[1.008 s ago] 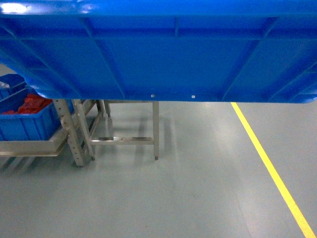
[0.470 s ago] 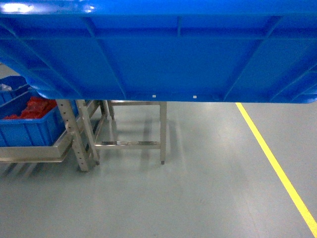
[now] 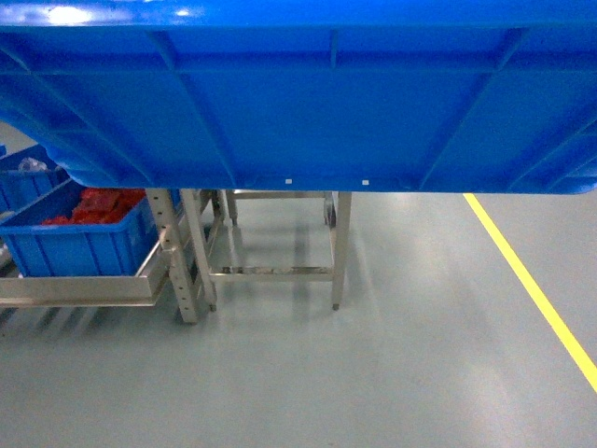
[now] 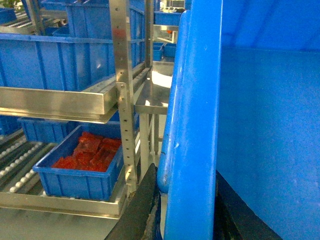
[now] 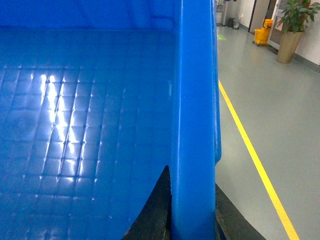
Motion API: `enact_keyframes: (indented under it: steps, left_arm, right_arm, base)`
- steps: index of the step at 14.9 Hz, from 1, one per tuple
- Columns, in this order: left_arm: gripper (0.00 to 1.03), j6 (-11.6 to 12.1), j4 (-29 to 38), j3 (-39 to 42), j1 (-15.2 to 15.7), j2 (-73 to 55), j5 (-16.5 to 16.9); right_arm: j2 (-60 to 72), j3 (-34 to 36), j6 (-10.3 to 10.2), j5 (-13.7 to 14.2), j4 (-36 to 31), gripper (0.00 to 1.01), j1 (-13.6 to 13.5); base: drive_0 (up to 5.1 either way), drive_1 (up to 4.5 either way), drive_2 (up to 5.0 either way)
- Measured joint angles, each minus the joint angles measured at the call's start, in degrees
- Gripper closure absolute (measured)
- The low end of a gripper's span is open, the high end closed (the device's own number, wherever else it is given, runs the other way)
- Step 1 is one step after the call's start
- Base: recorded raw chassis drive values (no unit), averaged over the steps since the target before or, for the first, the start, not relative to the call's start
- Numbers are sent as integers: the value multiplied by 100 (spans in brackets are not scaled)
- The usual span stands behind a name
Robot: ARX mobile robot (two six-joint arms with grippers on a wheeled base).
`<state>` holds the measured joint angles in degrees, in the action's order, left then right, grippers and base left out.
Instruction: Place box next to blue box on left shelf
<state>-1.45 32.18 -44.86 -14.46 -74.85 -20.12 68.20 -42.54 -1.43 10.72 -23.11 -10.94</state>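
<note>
Jaws of both grippers stand closed over opposite end walls of the box [image 3: 308, 103], one dark finger inside and one outside each rim: the left gripper [image 4: 185, 210] straddles the left rim in the left wrist view, the right gripper [image 5: 192, 212] the right rim in the right wrist view. The box is carried raised and level between the two arms, its long axis running across the robot from left to right, its ribbed side wall filling the upper part of the head view. The left shelf [image 4: 22, 170], a roller rack, lies ahead and to the left of the box, on the left arm's side. A blue box holding red parts [image 4: 82, 162] sits on that rack's lower level. Bare rollers show just beside it in the left wrist view. Judgement: the carried box is well apart from the rack; the approach must go leftward and forward.
</note>
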Motion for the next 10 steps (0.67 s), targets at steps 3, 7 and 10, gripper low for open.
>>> enact_keyframes:
  steps: [3, 7, 10]
  left_arm:
    - [86, -2, 11, 0, -2, 0, 0]
    - [86, -4, 13, 0, 0, 0, 2]
    - [86, -4, 7, 0, -2, 0, 7]
  right_arm:
    - [0, 0, 0, -2, -4, 92, 0]
    - [0, 0, 0, 0, -11, 92, 0]
    - [0, 0, 0, 0, -7, 92, 0]
  base:
    - [-498, 248, 248]
    - [-501, 244, 244]
    - [-497, 248, 248]
